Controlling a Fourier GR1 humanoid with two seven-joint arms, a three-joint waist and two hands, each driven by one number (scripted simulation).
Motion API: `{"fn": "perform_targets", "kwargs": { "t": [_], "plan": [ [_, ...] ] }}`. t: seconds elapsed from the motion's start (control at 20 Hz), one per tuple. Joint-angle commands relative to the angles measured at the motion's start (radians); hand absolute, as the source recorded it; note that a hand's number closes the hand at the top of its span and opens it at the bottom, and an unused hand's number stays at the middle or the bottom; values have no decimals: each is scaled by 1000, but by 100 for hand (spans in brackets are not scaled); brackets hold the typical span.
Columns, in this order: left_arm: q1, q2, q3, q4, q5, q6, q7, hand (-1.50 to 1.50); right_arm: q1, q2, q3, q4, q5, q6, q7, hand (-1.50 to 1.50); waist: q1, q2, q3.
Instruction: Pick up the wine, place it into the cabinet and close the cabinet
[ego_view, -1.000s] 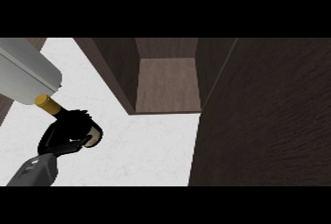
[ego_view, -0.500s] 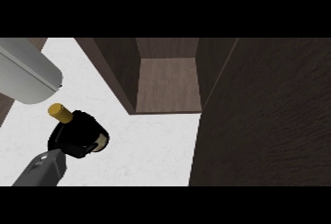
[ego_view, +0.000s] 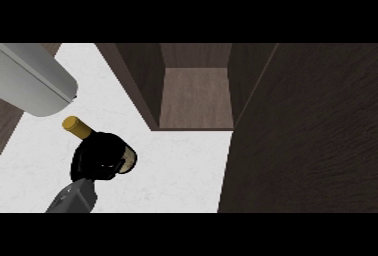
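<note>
The wine bottle (ego_view: 74, 125) shows its gold cap and a sliver of pale label at the lower left, standing over the white counter (ego_view: 181, 172). My left hand (ego_view: 100, 157) is curled round the bottle's body and hides most of it. The open cabinet (ego_view: 196, 97) is a dark wooden recess at the top centre, up and to the right of the bottle. Its door (ego_view: 310, 140) stands open as a large dark panel filling the right side. My right hand is out of view; a grey object (ego_view: 33, 80) shows at the upper left.
The cabinet's left wall (ego_view: 136, 85) stands between the bottle and the recess. A dark strip (ego_view: 9, 125) borders the counter at the far left.
My left hand has carried the bottle slightly right. The grey object at the upper left is now clear of the bottle's gold cap.
</note>
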Motion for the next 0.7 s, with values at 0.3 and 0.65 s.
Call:
{"fn": "perform_targets", "kwargs": {
  "t": [0.3, 0.65],
  "plan": [
    [110, -99, -92, -257, 33, 7, 77, 150, 19, 0, -31, -29, -70, 23, 6, -150, 5, 0, -1],
    [193, -143, -326, -562, 173, 133, 251, 150, -5, 22, 21, -32, 12, -4, 34, -150, 6, -2, -1]
  ]
}}
